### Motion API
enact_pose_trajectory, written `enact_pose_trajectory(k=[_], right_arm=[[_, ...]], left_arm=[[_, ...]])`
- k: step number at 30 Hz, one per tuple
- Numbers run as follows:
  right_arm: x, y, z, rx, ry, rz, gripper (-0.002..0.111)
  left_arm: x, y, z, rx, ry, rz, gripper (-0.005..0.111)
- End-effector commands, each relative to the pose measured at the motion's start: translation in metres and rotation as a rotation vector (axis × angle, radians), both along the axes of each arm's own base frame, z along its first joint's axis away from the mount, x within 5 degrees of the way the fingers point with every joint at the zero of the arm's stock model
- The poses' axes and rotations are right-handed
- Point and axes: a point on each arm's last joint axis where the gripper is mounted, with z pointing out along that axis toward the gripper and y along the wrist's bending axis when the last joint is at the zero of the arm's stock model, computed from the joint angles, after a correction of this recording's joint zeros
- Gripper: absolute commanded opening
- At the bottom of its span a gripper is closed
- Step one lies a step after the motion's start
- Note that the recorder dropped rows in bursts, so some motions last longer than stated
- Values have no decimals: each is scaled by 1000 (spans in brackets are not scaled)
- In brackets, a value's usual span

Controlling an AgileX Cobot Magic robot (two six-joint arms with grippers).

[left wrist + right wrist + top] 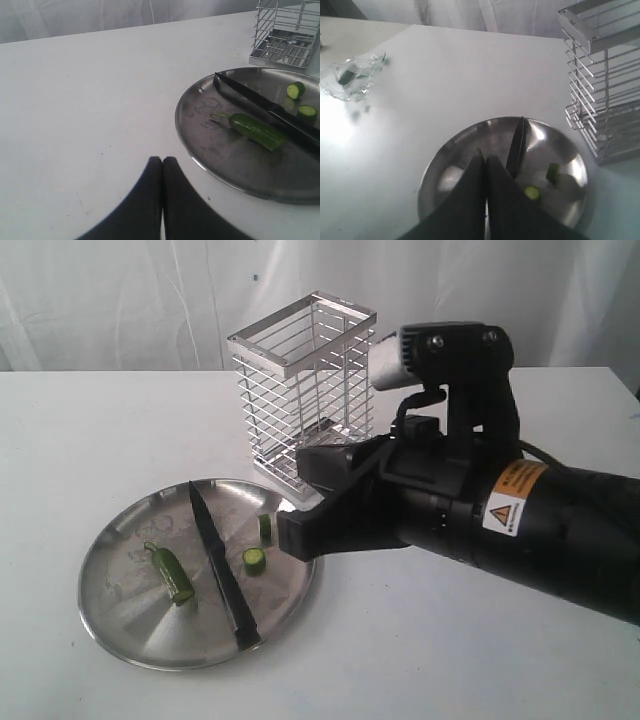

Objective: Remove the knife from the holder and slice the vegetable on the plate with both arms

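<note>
The black knife [222, 567] lies flat across the steel plate [120, 595], free of both grippers. Left of it rests the dark green vegetable [173, 574], with two cut pieces [254, 560] on the knife's other side. The wire holder [300, 390] stands behind the plate with no knife in it. My right gripper [292, 536] hangs shut and empty above the plate's right rim. In the right wrist view its fingers [485, 160] cover most of the vegetable. My left gripper [162, 161] is shut over bare table beside the plate [210, 150], apart from the vegetable [257, 131] and knife [265, 103].
The right arm's bulky body with its orange warning sticker [512, 498] fills the right side, in front of the holder. A crumpled clear plastic wrapper [351, 77] lies on the white table far from the plate. White curtain hangs behind.
</note>
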Motion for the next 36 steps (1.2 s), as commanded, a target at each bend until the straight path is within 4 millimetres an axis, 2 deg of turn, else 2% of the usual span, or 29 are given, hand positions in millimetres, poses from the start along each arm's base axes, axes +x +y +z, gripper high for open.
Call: enact_pose_trajectory(k=[1, 4, 8, 12, 16, 21, 26, 36], right_arm=[[-4, -28, 17, -113, -132, -5, 0], [-9, -54, 27, -134, -109, -68, 0], [-16, -90, 29, -141, -155, -189, 0], [-32, -123, 5, -119, -192, -335, 0], [-53, -144, -27, -115, -210, -419, 0], [-74, -158, -62, -107, -218, -485, 0], [-87, -166, -91, -83, -189, -531, 0], [-101, -167, -97, -97, -158, -506, 0]], left_arm=[[0, 0, -1, -12, 1, -3, 0], [0, 0, -1, -12, 1, -3, 0], [0, 0, -1, -12, 1, -3, 0], [0, 0, -1, -12, 1, -3, 0], [0, 0, -1, -12, 1, -3, 0], [0, 0, -1, -12, 1, -3, 0], [0, 0, -1, -12, 1, -3, 0], [0, 0, -1, -12, 1, -3, 0]])
